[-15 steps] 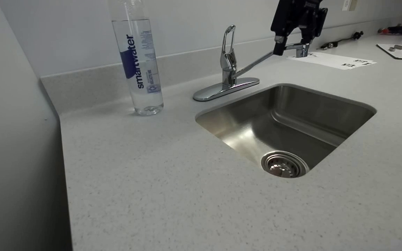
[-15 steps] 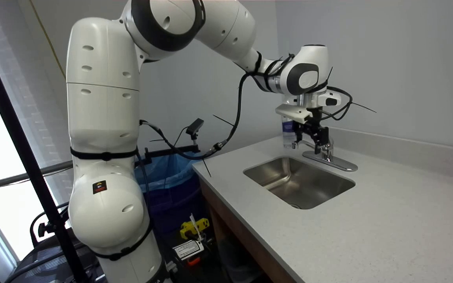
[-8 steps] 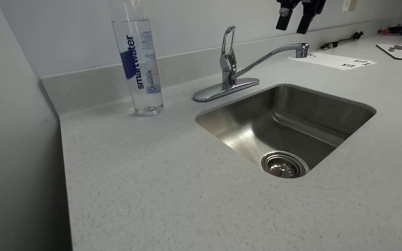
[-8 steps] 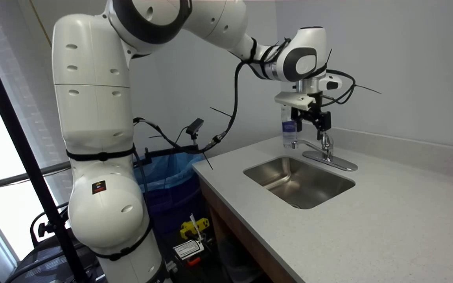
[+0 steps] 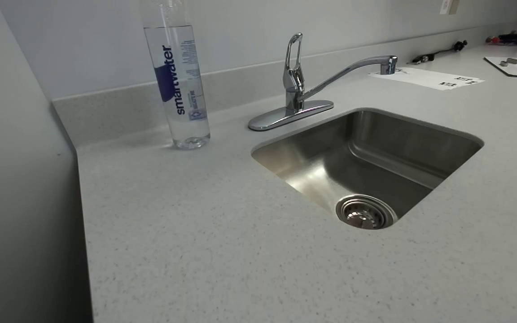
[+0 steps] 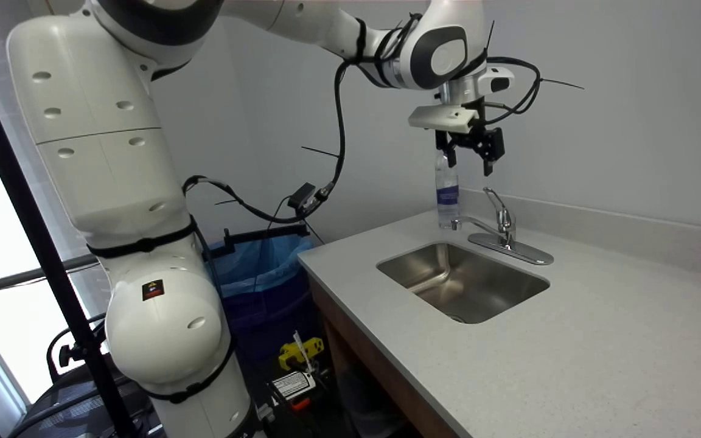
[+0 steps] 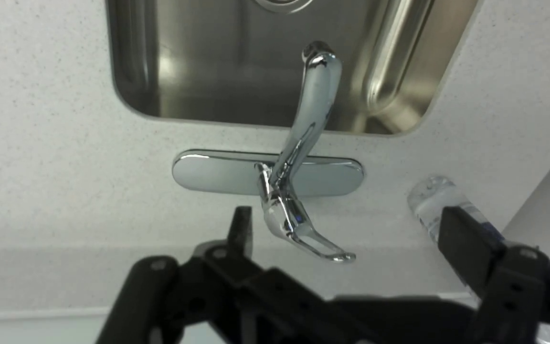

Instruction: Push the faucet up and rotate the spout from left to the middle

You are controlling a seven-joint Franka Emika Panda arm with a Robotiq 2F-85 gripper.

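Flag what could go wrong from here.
The open gripper hangs above the faucet; descending off-line could clip its upward-pointing lever handle.
The bottle stands beside the faucet, so a wide arm sweep might topple it.
The spout is smooth, curved chrome: a push may slip.

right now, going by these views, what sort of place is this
Likely a lab or workroom, though a kitchenette is possible: a metal sink, a chrome faucet beside it, and a robot arm.

Open air separates the gripper (image 6: 470,170) from the faucet (image 6: 505,226) below; the spout (image 7: 314,100), overlapping the sink (image 7: 222,71) in the wrist view, and the upright bottle (image 5: 180,85) near the base plate (image 5: 276,118) form obstacles.
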